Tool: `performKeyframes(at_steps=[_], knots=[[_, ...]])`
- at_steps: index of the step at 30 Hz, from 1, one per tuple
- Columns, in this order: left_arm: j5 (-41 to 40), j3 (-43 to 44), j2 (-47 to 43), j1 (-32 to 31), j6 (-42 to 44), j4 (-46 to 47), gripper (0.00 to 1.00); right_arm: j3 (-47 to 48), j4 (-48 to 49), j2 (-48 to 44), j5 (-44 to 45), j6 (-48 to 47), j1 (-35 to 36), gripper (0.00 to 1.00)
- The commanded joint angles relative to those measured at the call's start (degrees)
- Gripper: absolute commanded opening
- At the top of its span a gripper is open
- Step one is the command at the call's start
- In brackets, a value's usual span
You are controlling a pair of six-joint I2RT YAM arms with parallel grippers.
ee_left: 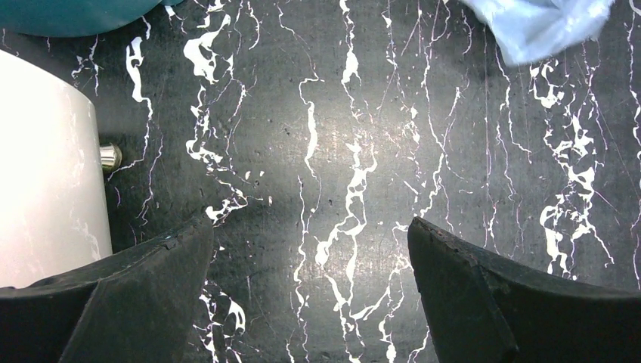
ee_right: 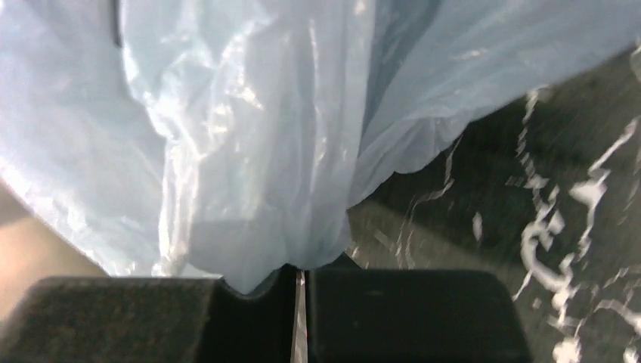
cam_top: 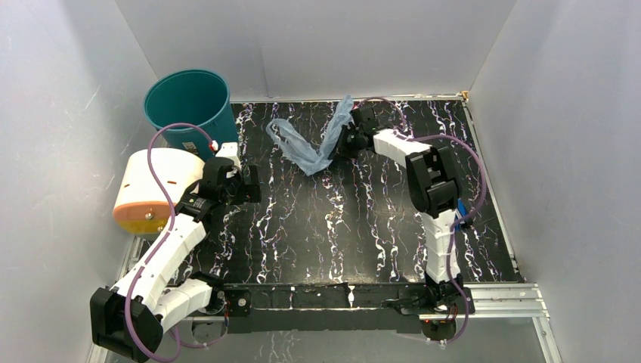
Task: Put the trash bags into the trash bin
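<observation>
Trash bag tight between right jaws

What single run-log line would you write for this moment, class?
stage: bag pickup | right gripper: shut on trash bag | left gripper: open, holding nothing | trash bin: bag not yet inside

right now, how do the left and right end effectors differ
The left end effector is open and empty; the right end effector is shut on the light-blue bag. The left is near the cream cylinder; the right reaches farther out, mid-table. Both are over the black marbled table.
</observation>
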Motion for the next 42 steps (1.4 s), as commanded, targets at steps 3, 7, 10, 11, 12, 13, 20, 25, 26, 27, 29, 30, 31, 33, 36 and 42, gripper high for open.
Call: performKeyframes(at_steps=[3, 7, 10, 11, 12, 13, 20, 25, 26, 27, 29, 30, 31, 33, 36, 42], knots=[[0.4, -0.6, -1.6, 0.2, -0.2, 0.3, 0.97, -9.8, -4.6, -13.8, -12.0, -15.2, 0.7, 0.08], [-2.2, -0.8, -4.0, 0.2, -0.7, 0.4, 0.97, -26.5, -5.0, -24.0, -13.5, -21.8, 0.6, 0.12], [-4.4, -1.3, -5.8, 0.2, -1.2, 0.5, 0.97, -38.0, -2.4, -31.8, -15.2, -23.4, 0.7, 0.18], [-4.4, -1.5, -6.1, 0.2, -1.2, 0.7, 0.97, -40.0, -2.8, -33.7, -14.3, -23.4, 0.6, 0.27], [-4.3, -1.6, -6.1, 0.2, -1.1, 0.9, 0.98, -40.8, -4.9, -35.3, -11.4, -23.2, 0.6, 0.29], [-3.6, -1.7, -5.8, 0.2, -1.1, 1.1, 0.98, -41.2, -6.1, -36.9, -8.4, -22.6, 0.7, 0.31], [1.9, -1.4, -3.0, 0.2, -1.1, 1.1, 0.97, -37.3, -9.2, -49.7, 12.0, -16.1, 0.5, 0.71], [5.2, -1.5, -1.7, 0.2, -1.5, 1.0, 0.97, -33.6, -0.7, -48.2, -0.3, -9.5, 3.2, 0.72], [5.8, -1.3, -1.6, 0.2, -1.5, 0.8, 0.97, -30.6, -3.1, -45.6, 1.7, -10.2, 5.4, 0.72], [6.2, -1.4, -2.0, 0.2, -1.6, 0.8, 0.97, -27.9, -5.0, -42.9, 3.9, -11.7, 8.1, 0.73], [5.5, -1.7, -3.0, 0.2, -2.2, 0.8, 0.97, -23.2, -8.9, -37.7, 8.8, -12.2, 12.8, 0.74], [5.1, -1.8, -3.5, 0.2, -2.2, 0.6, 0.97, -21.3, -10.6, -35.7, 10.1, -11.6, 14.6, 0.7], [4.6, -1.6, -4.1, 0.2, -2.2, 0.2, 0.97, -21.2, -10.2, -34.4, 10.1, -11.3, 16.2, 0.67], [3.4, -0.9, -5.3, 0.2, -2.2, -0.8, 0.97, -24.2, -6.2, -33.8, 9.0, -11.8, 20.4, 0.61], [0.8, -0.8, -8.4, 0.2, -2.3, -1.7, 0.97, -31.0, 0.8, -35.4, 9.4, -12.2, 24.5, 0.59], [-1.3, -1.1, -9.5, 0.2, -3.2, -2.5, 0.97, -34.7, -2.6, -34.3, -1.4, -19.6, 29.9, 0.38]])
